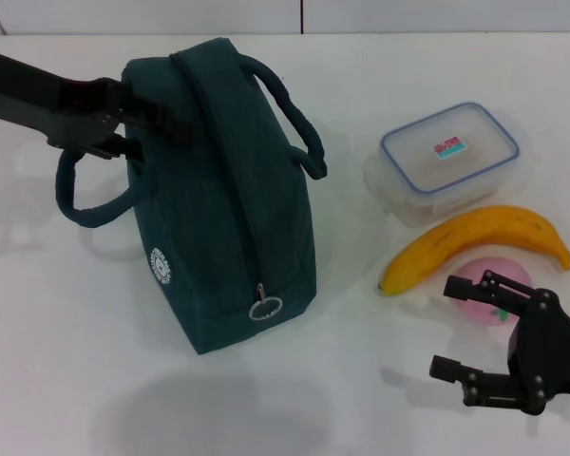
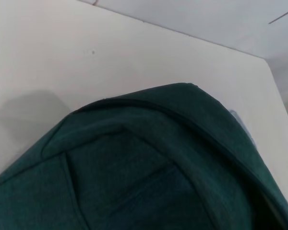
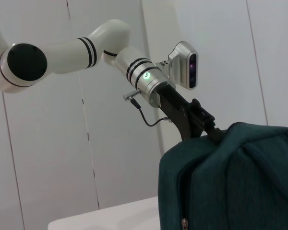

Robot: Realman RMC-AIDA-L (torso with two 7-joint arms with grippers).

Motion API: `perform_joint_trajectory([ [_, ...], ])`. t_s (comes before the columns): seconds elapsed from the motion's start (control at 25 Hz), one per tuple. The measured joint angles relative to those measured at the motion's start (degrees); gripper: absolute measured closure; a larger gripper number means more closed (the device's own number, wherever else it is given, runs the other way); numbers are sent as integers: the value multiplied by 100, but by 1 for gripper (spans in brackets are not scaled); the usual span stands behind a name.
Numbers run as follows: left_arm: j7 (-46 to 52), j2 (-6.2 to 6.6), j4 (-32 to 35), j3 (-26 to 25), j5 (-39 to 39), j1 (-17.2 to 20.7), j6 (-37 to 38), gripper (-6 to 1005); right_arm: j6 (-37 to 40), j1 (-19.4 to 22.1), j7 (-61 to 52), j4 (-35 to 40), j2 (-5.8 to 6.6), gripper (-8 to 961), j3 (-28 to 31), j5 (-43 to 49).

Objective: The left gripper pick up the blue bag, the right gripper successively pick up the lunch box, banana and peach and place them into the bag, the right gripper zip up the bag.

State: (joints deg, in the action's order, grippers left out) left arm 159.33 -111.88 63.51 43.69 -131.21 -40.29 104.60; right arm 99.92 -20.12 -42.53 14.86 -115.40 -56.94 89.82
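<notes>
Four task items are sitting on the worktop [image 1: 38,313] in the head view: bag [image 1: 223,209] upright at left, box [image 1: 449,152], banana [image 1: 475,242] and peach [image 1: 494,285] at right. Left gripper [image 1: 176,119] is meeting the bag's top, finger state unclear. Right gripper [image 1: 456,328], fingers apart, is hovering beside the peach. Left wrist view: bag [image 2: 149,167] filling the foreground. Right wrist view: left gripper [image 3: 209,127] touching the bag [image 3: 230,182].

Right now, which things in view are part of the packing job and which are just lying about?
In the job: blue bag, lunch box, banana, peach, left gripper at the bag's top, right gripper open near the peach.

Lying about: nothing; only the white table beneath.
</notes>
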Motion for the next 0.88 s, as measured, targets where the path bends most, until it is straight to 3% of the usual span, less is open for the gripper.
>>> perform_joint_trajectory([
  [0.12,-233,12,-10,37,-1,31,-56,216,-4,-1,0,0,0,80,25,-1],
  [0.32,-641,14,-50,-65,321,50,-136,376,-65,-1,0,-40,-5,81,34,-7],
  [0.52,-742,39,-52,-26,398,56,-142,605,-80,-1,0,-62,-9,81,35,-9],
  [0.88,-699,44,-45,32,321,17,-116,796,-93,-1,0,-62,-9,81,35,-9],
])
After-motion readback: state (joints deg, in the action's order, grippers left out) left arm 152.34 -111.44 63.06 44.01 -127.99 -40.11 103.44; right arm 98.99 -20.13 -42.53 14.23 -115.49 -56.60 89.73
